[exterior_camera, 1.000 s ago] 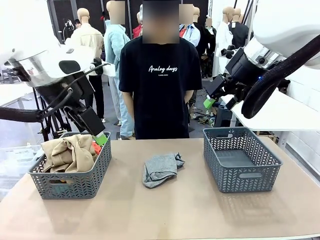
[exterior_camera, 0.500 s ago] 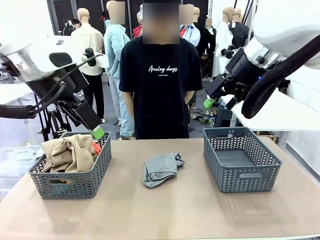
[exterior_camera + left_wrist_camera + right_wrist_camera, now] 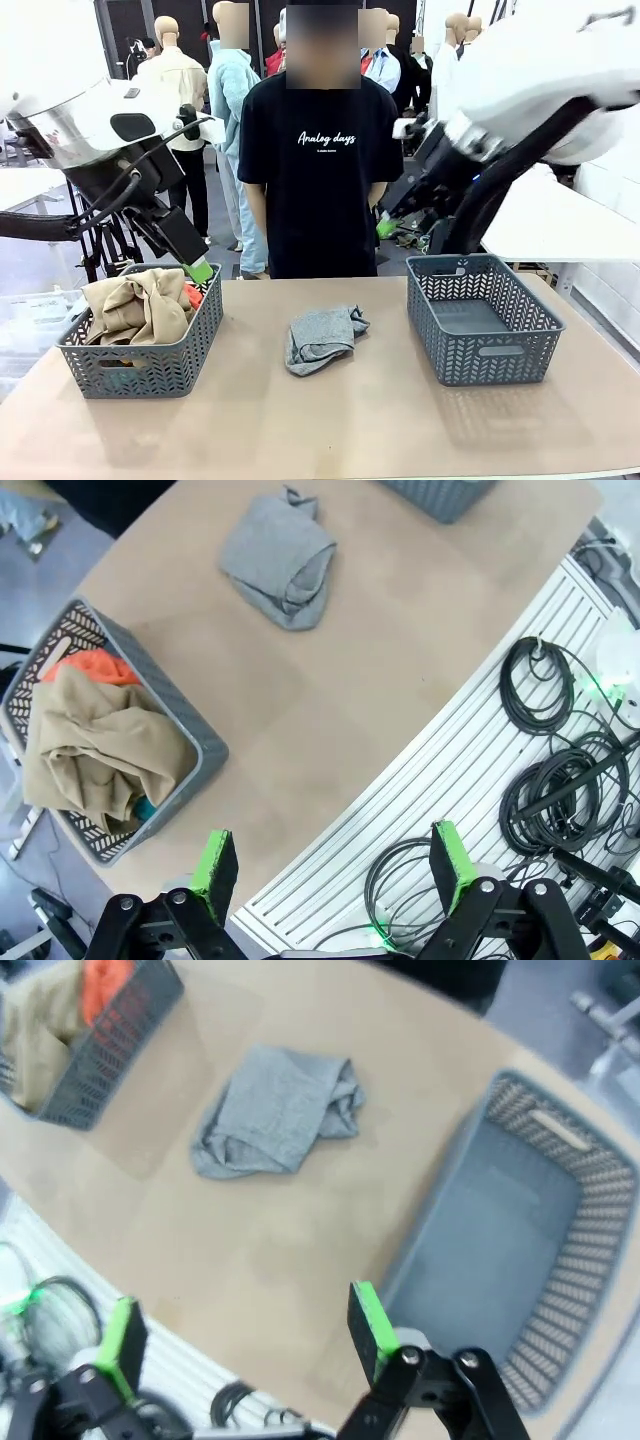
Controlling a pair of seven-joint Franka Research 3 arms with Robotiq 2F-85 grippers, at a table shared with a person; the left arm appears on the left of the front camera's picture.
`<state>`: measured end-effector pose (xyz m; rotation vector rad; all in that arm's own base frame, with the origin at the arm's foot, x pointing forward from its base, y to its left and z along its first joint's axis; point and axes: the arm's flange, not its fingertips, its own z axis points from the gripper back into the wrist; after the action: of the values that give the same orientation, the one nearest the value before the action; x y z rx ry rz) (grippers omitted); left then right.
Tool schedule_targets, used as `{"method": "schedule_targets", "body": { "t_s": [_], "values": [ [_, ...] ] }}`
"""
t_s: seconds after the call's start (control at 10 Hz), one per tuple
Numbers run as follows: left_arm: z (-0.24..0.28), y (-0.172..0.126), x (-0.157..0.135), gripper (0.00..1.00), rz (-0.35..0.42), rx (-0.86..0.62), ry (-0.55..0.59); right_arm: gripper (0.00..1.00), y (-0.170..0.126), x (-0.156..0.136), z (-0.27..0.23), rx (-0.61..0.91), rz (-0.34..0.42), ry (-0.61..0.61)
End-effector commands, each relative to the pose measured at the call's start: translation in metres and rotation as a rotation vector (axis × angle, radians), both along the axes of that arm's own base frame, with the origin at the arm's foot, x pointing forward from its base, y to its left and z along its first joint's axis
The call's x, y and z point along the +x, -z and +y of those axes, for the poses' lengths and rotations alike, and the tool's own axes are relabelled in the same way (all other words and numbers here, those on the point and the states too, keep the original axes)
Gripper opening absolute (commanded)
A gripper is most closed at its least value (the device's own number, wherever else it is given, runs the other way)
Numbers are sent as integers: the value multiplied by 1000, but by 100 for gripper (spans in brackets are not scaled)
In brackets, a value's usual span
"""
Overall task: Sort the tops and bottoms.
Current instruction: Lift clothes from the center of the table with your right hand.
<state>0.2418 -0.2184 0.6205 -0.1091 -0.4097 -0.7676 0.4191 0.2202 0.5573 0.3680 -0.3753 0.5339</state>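
The right basket (image 3: 484,318) stands empty; the left basket (image 3: 140,345) is packed with the tan garment (image 3: 138,305) over orange cloth (image 3: 192,294). The grey garment (image 3: 320,337) lies mid-table, best pinched at its bunched fold. Right gripper (image 3: 238,1330) and left gripper (image 3: 333,868) are spread empty.

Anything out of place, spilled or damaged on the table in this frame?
One item stands out: the small heather grey cloth garment lies crumpled on the bare tan table, between the two baskets. The tan khaki garment is heaped above the rim of the dark grey lattice basket without spilling. Nothing looks damaged.
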Motion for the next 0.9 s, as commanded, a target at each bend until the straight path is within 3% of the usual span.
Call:
{"method": "schedule_targets", "body": {
  "t_s": [0.0, 0.3, 0.5, 0.6, 0.7, 0.8],
  "values": [
    [1, -2, -1, 100, 5, 0, 18, 100, 42, 62, 29, -55, 61, -47],
    [1, -2, -1, 100, 5, 0, 18, 100, 133, 109, 66, -83, 90, -93],
    [1, -2, -1, 100, 5, 0, 18, 100, 170, 120, 76, -150, 66, -81],
    [1, -2, -1, 100, 5, 0, 18, 100, 179, 121, 79, -199, 105, -86],
    [1, -2, -1, 100, 5, 0, 18, 100, 174, 116, 72, -103, 100, -97],
    [1, -2, -1, 100, 5, 0, 18, 100, 174, 116, 72, -103, 100, -97]
  ]
}}
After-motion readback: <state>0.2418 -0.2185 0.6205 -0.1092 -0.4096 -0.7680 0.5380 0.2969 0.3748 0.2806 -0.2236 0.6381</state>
